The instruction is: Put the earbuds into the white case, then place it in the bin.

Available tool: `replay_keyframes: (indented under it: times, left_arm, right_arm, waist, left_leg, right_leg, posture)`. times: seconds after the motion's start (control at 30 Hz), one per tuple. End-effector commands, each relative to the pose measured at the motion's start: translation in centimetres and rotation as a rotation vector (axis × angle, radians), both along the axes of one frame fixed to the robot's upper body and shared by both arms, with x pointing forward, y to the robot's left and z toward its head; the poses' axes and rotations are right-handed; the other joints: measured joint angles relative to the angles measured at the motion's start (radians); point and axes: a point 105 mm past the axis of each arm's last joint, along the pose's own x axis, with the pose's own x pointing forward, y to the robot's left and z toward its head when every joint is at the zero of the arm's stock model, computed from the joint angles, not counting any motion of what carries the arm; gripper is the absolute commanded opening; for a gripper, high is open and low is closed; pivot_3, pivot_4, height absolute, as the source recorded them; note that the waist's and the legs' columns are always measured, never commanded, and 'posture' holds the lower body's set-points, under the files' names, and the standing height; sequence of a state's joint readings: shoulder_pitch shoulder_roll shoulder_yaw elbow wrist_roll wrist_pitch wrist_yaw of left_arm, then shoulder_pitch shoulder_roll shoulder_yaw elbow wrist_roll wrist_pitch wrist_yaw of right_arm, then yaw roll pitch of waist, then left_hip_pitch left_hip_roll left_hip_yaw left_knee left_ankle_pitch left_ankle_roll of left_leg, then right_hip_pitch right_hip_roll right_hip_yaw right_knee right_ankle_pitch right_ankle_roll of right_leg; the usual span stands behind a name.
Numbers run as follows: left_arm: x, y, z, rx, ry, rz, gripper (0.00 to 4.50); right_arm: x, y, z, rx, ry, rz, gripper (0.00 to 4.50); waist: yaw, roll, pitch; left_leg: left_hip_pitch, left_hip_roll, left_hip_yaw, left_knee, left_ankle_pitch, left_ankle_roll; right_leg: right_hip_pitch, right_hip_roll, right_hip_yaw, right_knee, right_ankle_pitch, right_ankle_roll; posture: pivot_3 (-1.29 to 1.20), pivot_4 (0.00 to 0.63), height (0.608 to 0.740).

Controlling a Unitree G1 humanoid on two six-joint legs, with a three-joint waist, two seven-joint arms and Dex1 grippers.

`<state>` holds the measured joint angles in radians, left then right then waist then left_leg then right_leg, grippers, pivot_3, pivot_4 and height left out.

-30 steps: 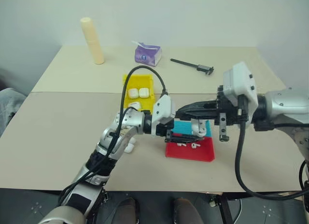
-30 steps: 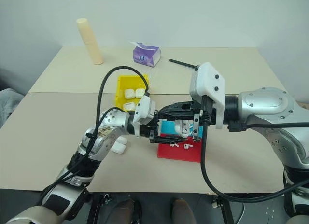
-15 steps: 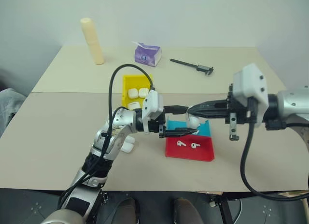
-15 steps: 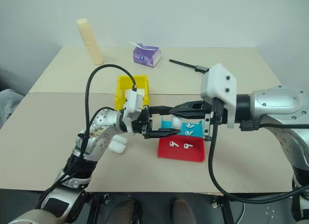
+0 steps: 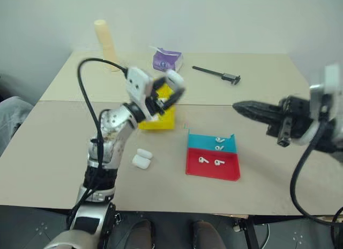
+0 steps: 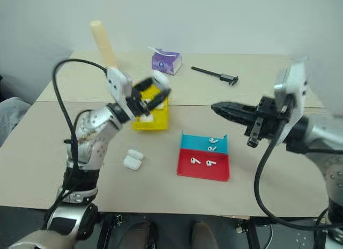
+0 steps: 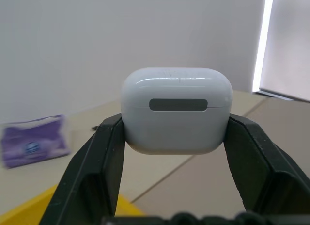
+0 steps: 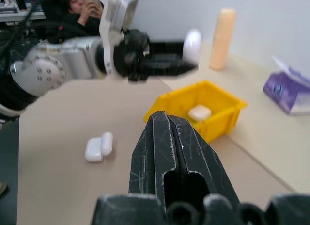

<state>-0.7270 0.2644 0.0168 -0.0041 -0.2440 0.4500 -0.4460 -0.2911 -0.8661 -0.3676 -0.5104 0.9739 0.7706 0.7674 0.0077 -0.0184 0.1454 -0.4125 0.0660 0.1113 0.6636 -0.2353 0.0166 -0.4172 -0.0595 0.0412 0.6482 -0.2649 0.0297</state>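
Note:
My left gripper (image 5: 174,86) is shut on the white case (image 7: 177,116), lid closed, and holds it in the air over the far end of the yellow bin (image 5: 159,119). The bin (image 8: 219,108) has another case (image 8: 198,112) lying in it. My right gripper (image 5: 239,106) is shut on nothing and hangs above the table to the right, pointing toward the left arm. Earbuds lie in the trays: two (image 5: 219,144) in the teal one, two (image 5: 210,161) in the red one.
The teal tray (image 5: 201,141) and red tray (image 5: 209,171) sit one behind the other at mid-table. One spare case (image 5: 142,158), its lid open, lies near the left arm. At the back stand a cream cylinder (image 5: 105,41), a purple tissue pack (image 5: 167,60) and a black tool (image 5: 217,74). A person (image 8: 82,7) sits left of the table.
My left gripper has swung up and left from over the trays to above the yellow bin, carrying the case. The right gripper has drawn back to the right, away from it.

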Motion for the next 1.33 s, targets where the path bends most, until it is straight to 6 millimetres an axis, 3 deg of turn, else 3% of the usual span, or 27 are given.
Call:
replay_keyframes:
  times: [0.03, 0.2, 0.37, 0.47, 0.53, 0.7, 0.87, 1.1, 1.33]
  left_arm:
    - [2.4, 1.0, -2.1, 0.073, 0.082, 0.162, 2.77]
    - [3.8, 1.2, -3.8, 0.111, 0.107, 0.202, 2.77]
    - [4.8, 1.0, -3.2, 0.096, 0.076, 0.216, 4.43]
    - [5.3, 1.3, -2.8, 0.089, 0.072, 0.234, 4.48]
    - [4.5, 1.3, -1.9, 0.067, 0.001, 0.162, 4.48]
    - [-0.4, 2.2, -2.1, -0.041, 0.070, -0.218, 4.48]
    - [-5.7, 4.7, -3.3, 0.067, 0.137, -0.316, 4.48]
    - [-13.6, 8.5, -4.1, 0.208, 0.302, -0.459, 4.48]
    - [-16.1, 10.4, -4.4, 0.273, 0.384, -0.447, 4.48]
  right_arm:
    - [0.5, -0.1, -0.2, -0.015, -0.024, -0.022, 0.03]
    - [1.2, -0.1, -1.1, -0.028, -0.008, -0.035, 0.03]
    - [1.6, -0.4, -1.6, -0.037, 0.004, -0.064, 0.00]
    - [1.5, -0.3, -1.8, -0.053, 0.005, -0.059, 0.00]
    - [1.5, -0.4, -2.4, -0.095, 0.009, -0.066, 0.00]
    - [0.4, -1.7, -4.0, -0.256, 0.013, -0.048, 0.00]
    - [-1.2, -3.9, -4.8, -0.428, -0.068, 0.011, 0.00]
    - [-3.0, -7.3, -4.1, -0.559, -0.095, 0.064, 0.00]
    - [-3.5, -8.3, -4.5, -0.600, -0.059, 0.114, 0.00]
  waist:
    - [-0.001, 0.000, 0.000]
    - [0.002, 0.000, 0.000]
    - [0.006, 0.000, 0.000]
    - [0.006, 0.000, 0.000]
    - [0.004, 0.000, 0.000]
    - [-0.008, 0.000, 0.000]
    - [-0.013, 0.000, 0.000]
    - [-0.019, -0.001, 0.000]
    - [-0.019, -0.002, 0.001]
  left_leg:
    - [0.000, 0.000, 0.000, 0.000, 0.000, 0.000]
    - [-0.002, 0.000, 0.001, 0.000, 0.000, 0.000]
    - [-0.003, 0.000, 0.002, 0.000, 0.000, 0.000]
    - [-0.002, 0.000, 0.003, 0.000, 0.000, -0.001]
    - [-0.003, 0.000, 0.002, 0.000, 0.000, -0.001]
    - [-0.003, 0.001, 0.003, 0.000, 0.005, -0.008]
    - [-0.002, 0.001, 0.002, 0.000, 0.004, -0.007]
    - [0.012, 0.002, 0.002, -0.001, 0.001, -0.002]
    - [0.024, 0.002, 0.003, -0.001, 0.001, -0.002]
  right_leg:
    - [0.000, 0.000, 0.000, 0.000, 0.000, 0.000]
    - [-0.002, 0.000, 0.000, 0.000, 0.000, 0.000]
    - [-0.003, 0.000, 0.000, -0.001, 0.000, 0.000]
    - [-0.002, 0.000, -0.001, -0.001, 0.000, 0.000]
    - [-0.002, 0.000, -0.001, -0.001, 0.000, 0.000]
    - [-0.004, 0.001, 0.000, -0.001, 0.000, 0.000]
    - [-0.002, 0.000, 0.000, 0.000, 0.000, 0.000]
    - [0.011, 0.000, -0.001, -0.001, 0.000, 0.000]
    - [0.022, 0.000, -0.001, -0.001, -0.001, 0.000]
  posture:
    - [0.00, 0.150, 0.740]
    - [0.00, 0.150, 0.740]
    - [0.00, 0.150, 0.740]
    - [0.00, 0.150, 0.740]
    - [0.00, 0.150, 0.740]
    - [0.00, 0.150, 0.740]
    - [0.00, 0.150, 0.740]
    - [0.00, 0.150, 0.740]
    - [0.00, 0.150, 0.740]
